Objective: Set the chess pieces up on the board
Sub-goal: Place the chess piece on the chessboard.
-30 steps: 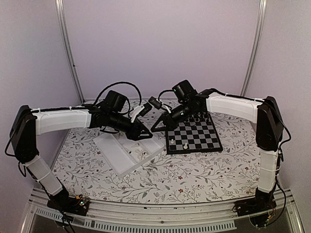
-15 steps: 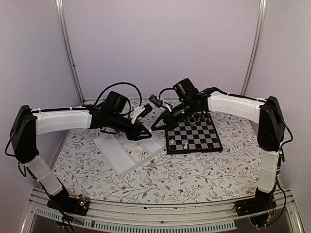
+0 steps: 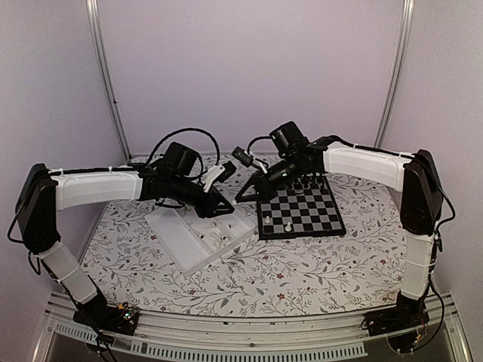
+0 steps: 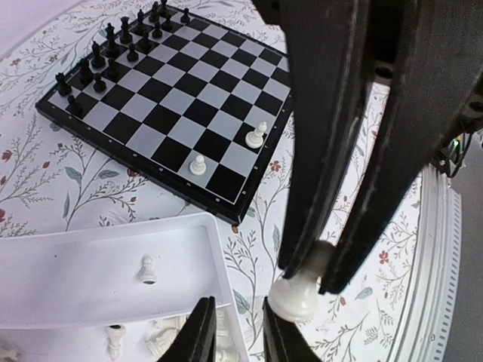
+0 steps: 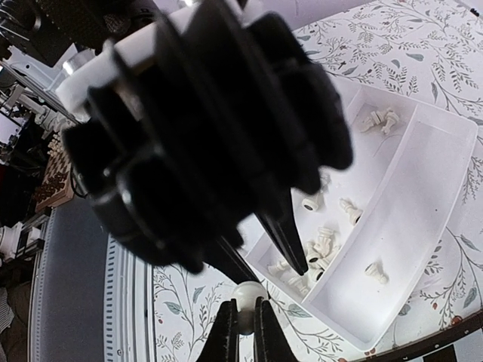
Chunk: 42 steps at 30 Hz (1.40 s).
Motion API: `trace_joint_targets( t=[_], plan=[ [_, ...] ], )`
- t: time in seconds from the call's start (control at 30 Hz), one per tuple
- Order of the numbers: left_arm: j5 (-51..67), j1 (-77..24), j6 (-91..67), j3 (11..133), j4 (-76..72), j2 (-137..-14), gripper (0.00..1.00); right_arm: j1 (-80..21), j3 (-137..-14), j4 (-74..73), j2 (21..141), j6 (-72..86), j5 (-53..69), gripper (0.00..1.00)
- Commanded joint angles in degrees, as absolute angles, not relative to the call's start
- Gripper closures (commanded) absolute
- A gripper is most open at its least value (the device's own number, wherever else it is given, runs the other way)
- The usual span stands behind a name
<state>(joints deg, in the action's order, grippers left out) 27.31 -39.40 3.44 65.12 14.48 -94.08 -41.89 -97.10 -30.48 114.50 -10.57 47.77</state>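
both arms' fingers [image 4: 313, 275] now pinch one white piece [image 4: 296, 296]; no writing.

we see: tray [image 4: 90, 264] smooth white plastic | board [image 4: 173, 98] glossy | counter [image 3: 302, 264] matt floral cloth | chess pieces [image 4: 296, 296] glossy plastic

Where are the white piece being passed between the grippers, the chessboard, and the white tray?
white piece [image 4: 296, 296], left wrist view, its round base.
chessboard [image 4: 181, 113], left wrist view, a central square.
white tray [image 5: 423, 188], right wrist view, bare compartment floor.
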Motion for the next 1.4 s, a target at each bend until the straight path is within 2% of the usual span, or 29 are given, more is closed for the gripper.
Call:
trace_joint_targets(
  t=[0.0,0.17,0.33,0.43,0.63,1.0,1.37],
  plan=[
    [24.8,-40.0,3.8,64.8,15.8,-92.6,0.75,-38.5,-94.7,-32.1,110.1,-13.6,43.6,1.0],
    [16.4,-39.9,3.5,65.3,16.6,-90.0,0.66,-35.5,-90.9,-38.6,106.1,-24.1,30.8,1.0],
    [1.0,-39.0,1.5,65.7,17.1,-87.8,0.63,-34.6,-85.4,-43.2,103.6,-32.1,16.8,1.0],
    [-2.5,-38.1,0.5,65.2,16.7,-86.2,0.58,-33.5,-83.8,-45.6,104.3,-33.9,11.9,1.0],
    [-4.2,-37.8,0.1,64.2,15.6,-84.5,0.56,-31.3,-86.8,-49.3,108.9,-34.1,9.9,1.0],
    [-6.7,-37.8,-1.7,64.9,17.0,-85.4,0.56,-33.5,-104.2,-56.3,121.5,-34.5,12.9,1.0],
    [-8.4,-37.7,-2.2,65.1,17.4,-85.2,0.56,-36.7,-107.6,-58.2,127.2,-36.5,11.0,1.0]
  ],
)
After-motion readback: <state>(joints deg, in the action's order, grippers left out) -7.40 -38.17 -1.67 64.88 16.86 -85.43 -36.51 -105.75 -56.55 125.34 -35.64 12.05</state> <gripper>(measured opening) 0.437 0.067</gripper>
